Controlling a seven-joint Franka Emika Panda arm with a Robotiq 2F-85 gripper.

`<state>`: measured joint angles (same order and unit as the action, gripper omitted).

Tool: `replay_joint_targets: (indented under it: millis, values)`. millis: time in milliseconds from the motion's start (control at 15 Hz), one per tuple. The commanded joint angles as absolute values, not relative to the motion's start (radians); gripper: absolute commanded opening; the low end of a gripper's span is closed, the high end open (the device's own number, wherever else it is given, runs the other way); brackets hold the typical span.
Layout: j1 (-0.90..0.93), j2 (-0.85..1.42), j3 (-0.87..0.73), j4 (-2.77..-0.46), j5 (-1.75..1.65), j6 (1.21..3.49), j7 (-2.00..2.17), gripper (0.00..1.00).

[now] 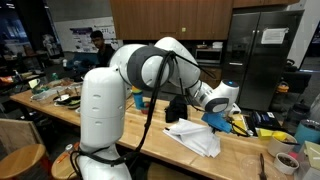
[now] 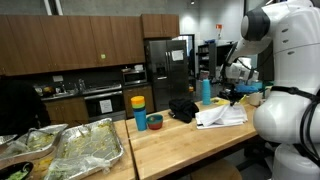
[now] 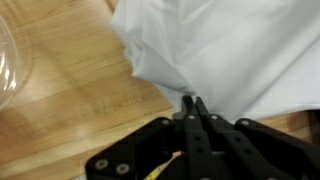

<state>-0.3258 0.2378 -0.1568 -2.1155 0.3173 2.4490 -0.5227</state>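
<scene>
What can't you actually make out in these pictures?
- Wrist view: the clear round dish is cut off by the left edge, so its shape and contents are unknown.
- Wrist view: the white cloth hides the table beneath it. The hand, shut on the cloth's tip, hides how much is pinched.
- Exterior view: the foil trays hold food scraps, but too blurred to tell what kind.

White glossy arm (image 1: 105, 100) with rounded bulging joints, dark rings at the seams, black cable (image 1: 152, 115) along it, matte black hand (image 3: 195, 108), slim fingers (image 3: 188, 128), small screws (image 3: 101, 166).
</scene>
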Motion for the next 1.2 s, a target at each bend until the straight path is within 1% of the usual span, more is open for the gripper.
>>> replay_joint_targets:
  millis: [0,600,1133]
  values:
    - [-0.35,0.267,-0.166,-2.056,0.314,2.434,-0.491,0.01]
    - [-0.37,0.285,-0.197,-1.941,0.269,2.432,-0.406,0.01]
    - [-0.371,0.346,-0.212,-1.833,0.213,2.436,-0.304,0.01]
